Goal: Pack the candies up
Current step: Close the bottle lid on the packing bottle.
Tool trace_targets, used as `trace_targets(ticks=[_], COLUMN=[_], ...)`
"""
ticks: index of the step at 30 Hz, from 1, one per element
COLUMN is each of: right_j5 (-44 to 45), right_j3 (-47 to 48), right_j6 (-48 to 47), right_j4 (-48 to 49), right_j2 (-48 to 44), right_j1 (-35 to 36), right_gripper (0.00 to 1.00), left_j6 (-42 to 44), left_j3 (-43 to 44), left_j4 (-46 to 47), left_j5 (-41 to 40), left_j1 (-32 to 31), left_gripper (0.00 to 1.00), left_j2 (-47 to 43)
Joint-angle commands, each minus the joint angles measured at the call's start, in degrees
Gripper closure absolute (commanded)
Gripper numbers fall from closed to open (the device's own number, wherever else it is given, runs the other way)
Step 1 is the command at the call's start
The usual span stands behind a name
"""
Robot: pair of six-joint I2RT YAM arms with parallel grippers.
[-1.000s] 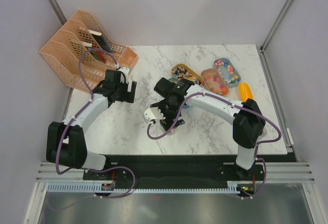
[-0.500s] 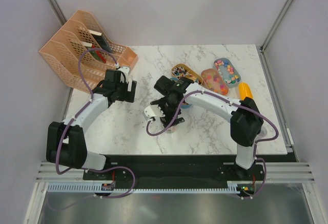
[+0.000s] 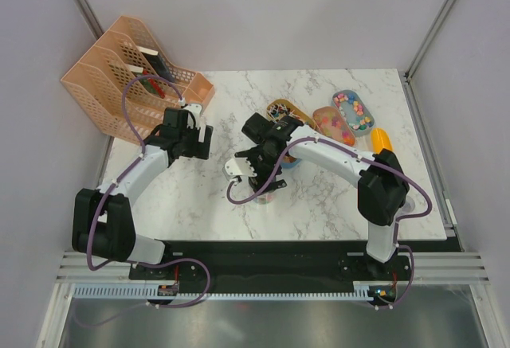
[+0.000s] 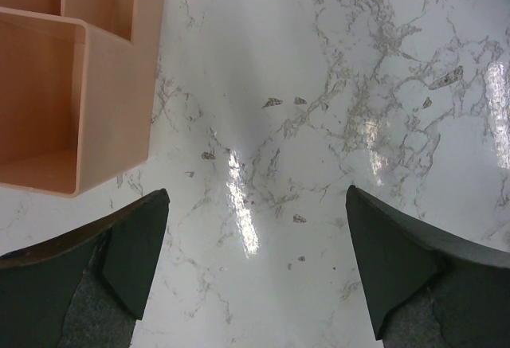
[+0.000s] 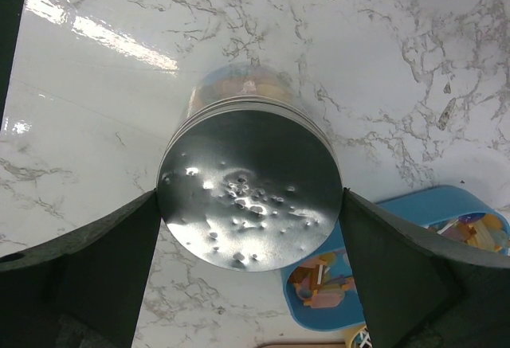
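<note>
The candies lie in oval trays at the back right: dark-wrapped ones [image 3: 280, 111], pink and orange ones [image 3: 333, 127], and mixed colours [image 3: 353, 111]. More candies [image 5: 470, 228] sit in a blue tray [image 5: 434, 205] beside the right gripper. A jar with a dimpled silver lid [image 5: 249, 187] stands upright on the marble, coloured contents showing through its wall. My right gripper [image 5: 249, 197] is open, its fingertips level with the lid's rim on either side. My left gripper [image 4: 256, 205] is open over bare marble and holds nothing.
A peach file organiser [image 3: 127, 77] stands at the back left, its corner [image 4: 72, 85] close to the left gripper. A yellow-orange scoop [image 3: 382, 141] lies at the right edge of the table. Walls close in the table on both sides.
The right gripper's jaws have spread a little wider round the jar, and the right wrist has shifted slightly towards the back. The left arm has not moved.
</note>
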Motion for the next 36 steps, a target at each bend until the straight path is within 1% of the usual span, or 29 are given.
trace_targets(ticks=[1,16,26,31,35,36], right_j5=[-1.3,2.9,3.4,4.3,5.7,5.2], right_j3=[0.7,-0.9,-2.5,-5.8,-9.0,-9.1], right_j6=[0.3,2.6,3.4,3.6,3.1,3.2], right_j4=[-0.2,0.8,1.3,0.6,-1.0,-1.1], right_j2=[-3.1,-3.2,-3.7,-5.9,-10.6,-11.5], right_j1=[-0.2,-0.9,-4.2,-5.2,-7.8,-8.5], right_gripper=[0.02,0.02,0.02,0.02,0.02,0.14], left_j6=[0.2,0.0,0.1,0.2,0.2,0.2], left_j3=[0.3,0.2,-0.4,-0.2,-0.4,-0.6], left_j4=[2.1,2.1,2.1,2.1,2.2,2.3], left_j5=[1.4,1.9,2.0,2.0,1.7,1.7], left_j1=[0.3,0.3,0.3,0.3,0.3,0.3], left_gripper=[0.01,0.01,0.01,0.01,0.01,0.01], left_j2=[0.5,0.4,-0.1,-0.1,-0.2,-0.3])
